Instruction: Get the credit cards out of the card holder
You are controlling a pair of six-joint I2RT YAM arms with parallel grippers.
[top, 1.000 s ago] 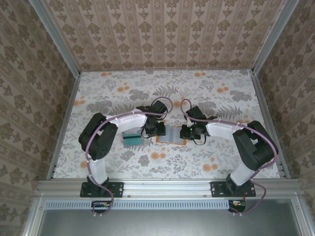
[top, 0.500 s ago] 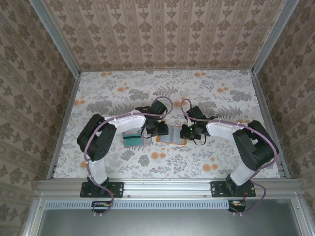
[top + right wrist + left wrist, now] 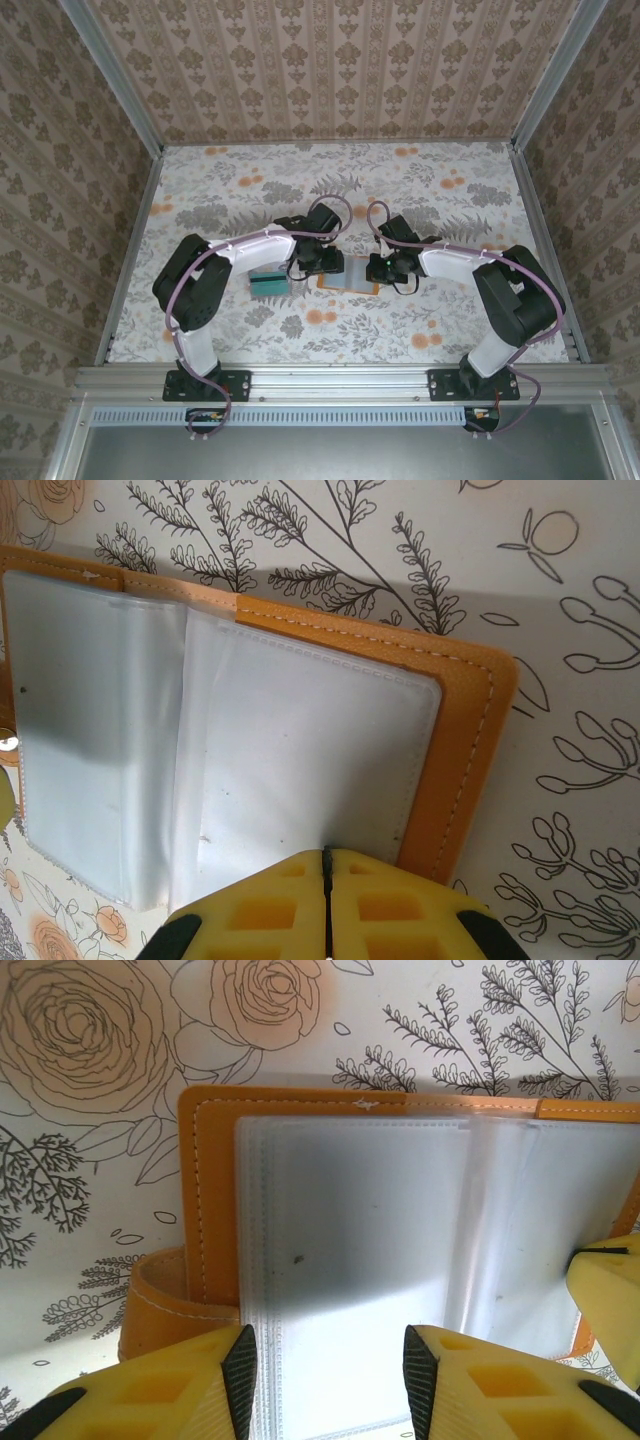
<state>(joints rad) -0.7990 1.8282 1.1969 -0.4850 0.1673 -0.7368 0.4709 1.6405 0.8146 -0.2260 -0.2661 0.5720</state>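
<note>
**A:** Two claws over one item. Left claw [image 3: 330, 1352] spread, nothing between its fingers. Right claw [image 3: 326, 865] pressed together, tip set against a clear page. Whether it nips the film, cannot tell.

**B:** Position of the card holder?

**A:** The card holder [image 3: 205, 1220] lies open and flat, directly beneath the left claw and under the right claw's tip. Orange cover [image 3: 470, 750], cloudy sleeves [image 3: 360, 1230] fanned across the middle.

**B:** Handling?

**A:** Judged light and floppy. Sleeves are thin, slick film, likely to buckle or slide if pushed. The stitched cover looks stiffer and is the better place to pin it. A card should be stiff, thin and smooth, so pinch an exposed short edge across its faces.

**B:** Cards out?

**A:** A teal-topped stack of credit cards [image 3: 268, 282] sits just outboard of the left claw, apart from the holder. No colour shows through the sleeves in view.

**B:** Surface, room?

**A:** Worktop [image 3: 420, 190] has a floral print and looks smooth, so flat items will be hard to lift off it. Patterned walls [image 3: 330, 60] on three sides, aluminium rails [image 3: 130, 260] along the edges.
</note>
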